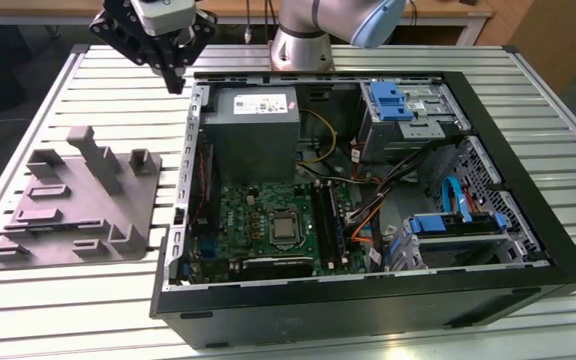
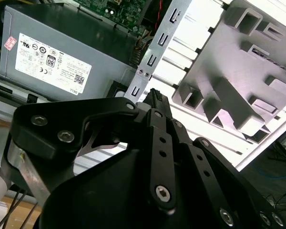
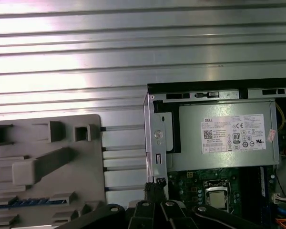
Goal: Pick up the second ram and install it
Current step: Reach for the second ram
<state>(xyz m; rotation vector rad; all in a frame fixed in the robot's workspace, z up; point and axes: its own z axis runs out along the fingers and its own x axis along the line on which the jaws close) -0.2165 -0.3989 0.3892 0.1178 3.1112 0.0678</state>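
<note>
The black fingers [image 2: 155,99], pinched together on nothing, hang above the case's [image 1: 318,319] corner at its 11 o'clock in the exterior view, probably high to clear its wall, while the second ram [image 3: 24,202] lies slotted in the grey tray [image 1: 58,253] at the case's 9 o'clock, presented for grasping.

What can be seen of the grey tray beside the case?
The grey tray lies flat on the slatted metal table, at the exterior view's left of the open case, apart from it. It looks like matte moulded plastic, with upright posts and rectangular pockets. In the first wrist view a bluish strip sits in one slot.
</note>
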